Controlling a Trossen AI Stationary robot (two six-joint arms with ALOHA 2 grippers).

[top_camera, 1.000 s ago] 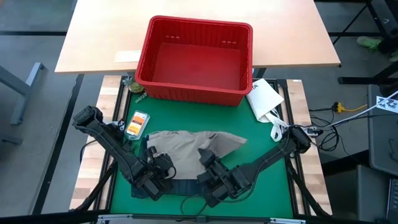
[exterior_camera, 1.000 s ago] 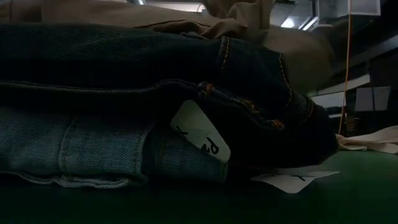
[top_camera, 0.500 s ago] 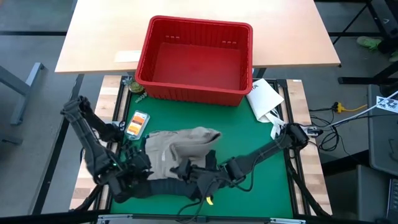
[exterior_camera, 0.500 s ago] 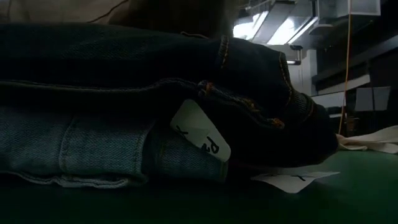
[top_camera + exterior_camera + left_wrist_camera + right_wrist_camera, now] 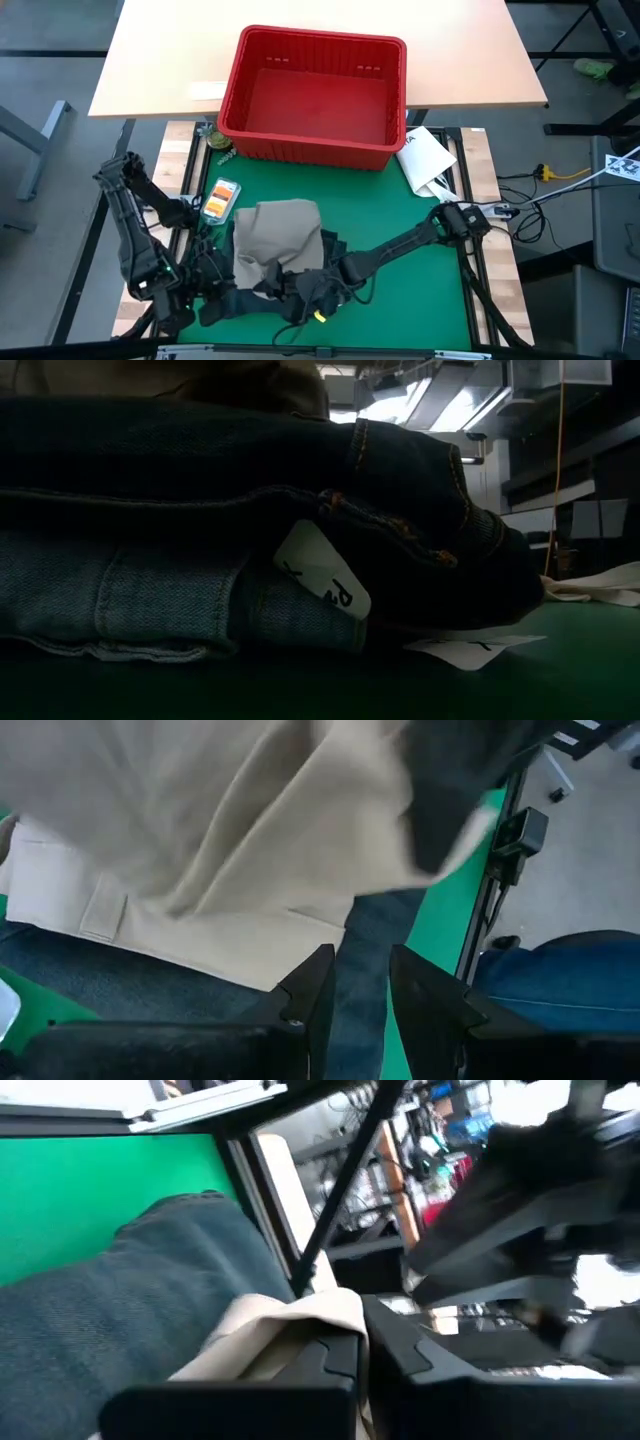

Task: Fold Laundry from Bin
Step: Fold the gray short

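Note:
The tan khaki trousers (image 5: 278,235) lie doubled over on the dark blue jeans (image 5: 250,298), near the front of the green mat (image 5: 420,290). In the low view the jeans (image 5: 200,510) fill the picture. The red bin (image 5: 315,95) stands at the far side with nothing in it. My right gripper (image 5: 305,288) is shut on tan cloth over the stack's near edge. My left gripper (image 5: 205,285) hovers off the stack's left side; its fingers (image 5: 312,992) stand slightly apart with nothing between them. My right gripper pinches an edge of the khaki trousers (image 5: 300,1312) between its two shut fingers. It comes nearly level from the table's right. The tan cloth drapes slack over the fingertips, and the rest of the trousers lies on the jeans; how many layers it has I cannot tell.
An orange packet (image 5: 220,197) lies left of the trousers. A white packet (image 5: 425,158) lies at the mat's far right corner. A white tag (image 5: 325,578) sticks out of the jeans, with a paper slip (image 5: 470,648) beside them. A wooden tabletop (image 5: 160,60) lies under and behind the bin.
My right gripper has swept toward the table's left and tipped up toward level, carrying the right part of the trousers over the left part, so they are now a compact fold. My left gripper has pulled away from the stack toward the table's left edge and risen.

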